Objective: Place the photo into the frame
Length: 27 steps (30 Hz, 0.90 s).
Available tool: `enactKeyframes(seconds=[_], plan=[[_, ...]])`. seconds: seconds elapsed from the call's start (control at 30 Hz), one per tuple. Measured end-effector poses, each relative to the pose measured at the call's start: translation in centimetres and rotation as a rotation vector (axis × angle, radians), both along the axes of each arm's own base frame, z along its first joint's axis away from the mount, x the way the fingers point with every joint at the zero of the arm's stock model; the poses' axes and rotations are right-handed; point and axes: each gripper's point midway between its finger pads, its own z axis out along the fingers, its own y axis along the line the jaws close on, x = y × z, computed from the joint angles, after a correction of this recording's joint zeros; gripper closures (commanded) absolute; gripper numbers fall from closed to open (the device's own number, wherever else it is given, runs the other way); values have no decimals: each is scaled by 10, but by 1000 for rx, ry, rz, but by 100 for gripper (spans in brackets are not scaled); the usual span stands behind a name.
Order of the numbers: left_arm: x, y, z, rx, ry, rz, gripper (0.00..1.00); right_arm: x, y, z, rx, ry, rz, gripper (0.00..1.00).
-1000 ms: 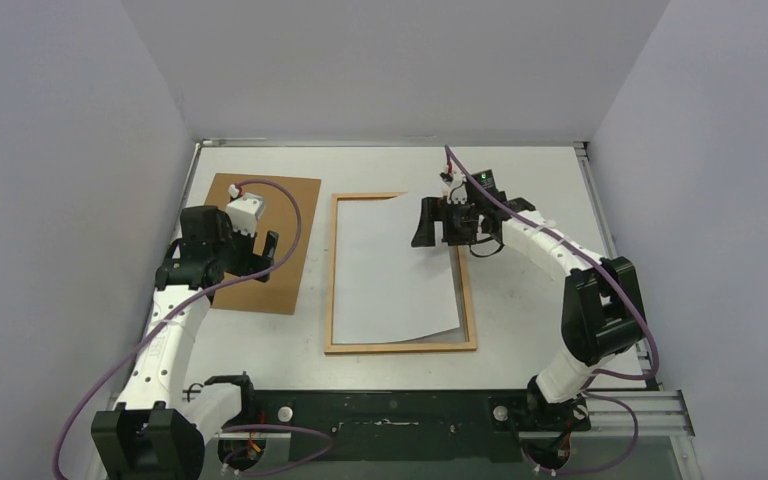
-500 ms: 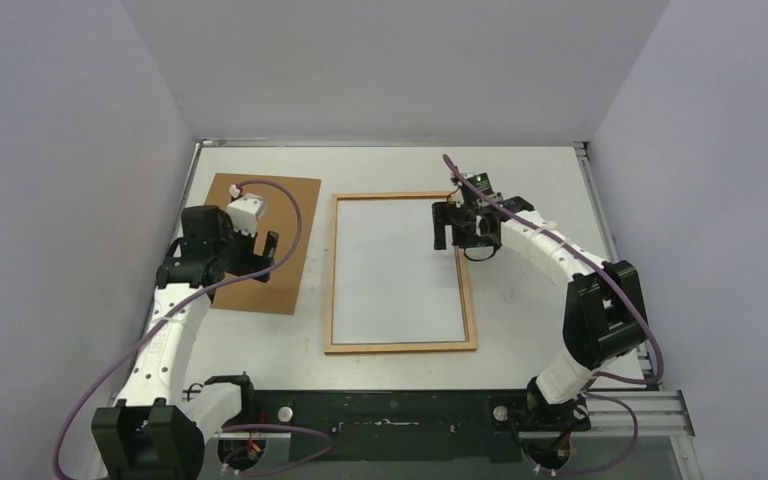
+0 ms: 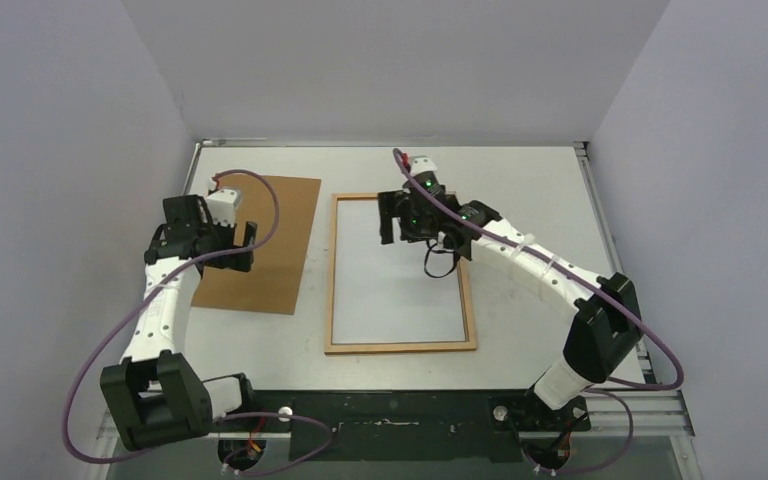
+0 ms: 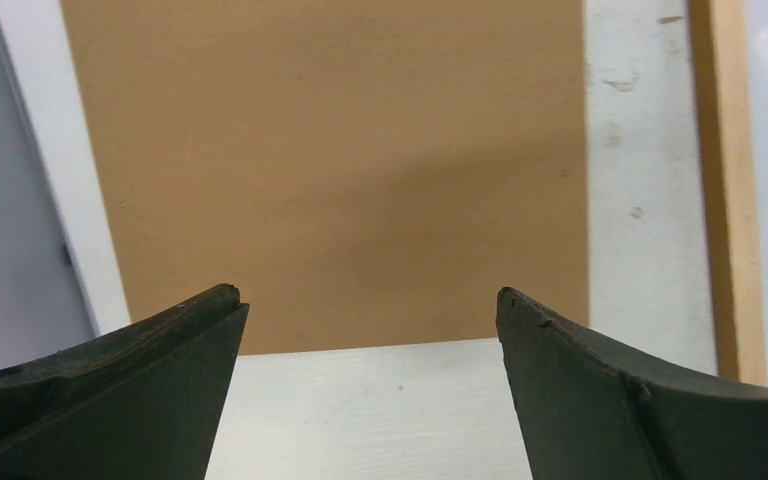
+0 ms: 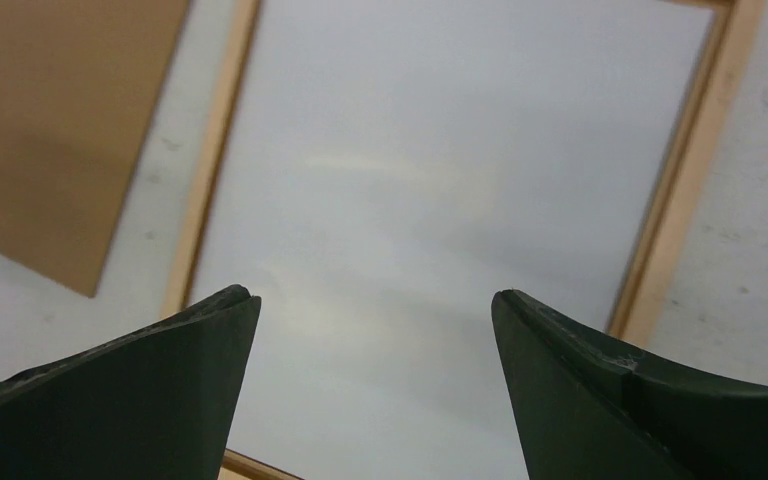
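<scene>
White table [image 3: 530,180], pale lilac walls [image 3: 390,70]; frame [image 3: 400,347] flat beside brown board [image 3: 275,250]; left gripper [image 4: 368,300], right gripper [image 5: 372,297] both gaping, empty

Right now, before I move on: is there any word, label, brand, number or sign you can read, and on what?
None can be read in any view.
The photo shows only its blank white back, lying inside the frame.
The wooden border of the frame is bare.
The brown fibreboard backing sheet is plain.
</scene>
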Motion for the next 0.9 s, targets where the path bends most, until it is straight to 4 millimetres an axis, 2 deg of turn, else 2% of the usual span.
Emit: enactKeyframes(seconds=[0.07,0.13,0.2,0.3,0.33,0.43,0.53,0.63,0.7,0.9], plan=[[6,19,-4,14,16,36,0,-9,38,17,41,-44,53,10],[11,40,-10,30,34,78,7,-16,82,30,90,-85,103,10],[16,61,-16,47,51,113,8,-22,123,31,133,-106,145,10],[17,87,-28,60,79,151,9,-33,173,7,151,-84,196,10],[15,97,-33,62,92,167,9,-36,190,-10,142,-65,211,10],[9,115,-44,68,122,193,9,-42,222,-56,103,-16,239,10],[8,128,-51,79,134,204,9,-49,241,-99,60,30,255,10],[15,134,-53,89,131,198,10,-53,251,-125,39,60,259,10],[22,139,-55,99,122,195,10,-51,258,-127,50,62,254,10],[32,156,-69,144,127,208,12,-37,280,-111,121,30,240,10]])
